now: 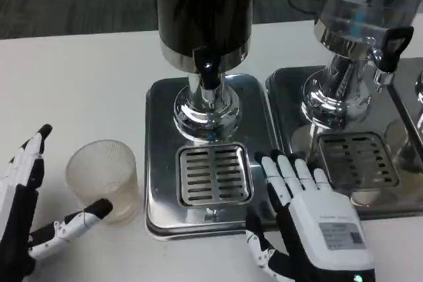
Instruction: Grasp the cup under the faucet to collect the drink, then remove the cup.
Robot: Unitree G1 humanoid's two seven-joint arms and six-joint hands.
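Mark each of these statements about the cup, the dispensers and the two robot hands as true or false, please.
1. The cup stands on the drip grate under the faucet. False: it stands on the white table, left of the dispenser's tray.
2. The left robot hand is open around the cup, holding nothing. True.
3. The right robot hand lies at the tray's right edge, fingers spread. True.
4. The cup lies tipped on its side. False: it stands upright.
5. A second dispenser stands to the right of the first. True.
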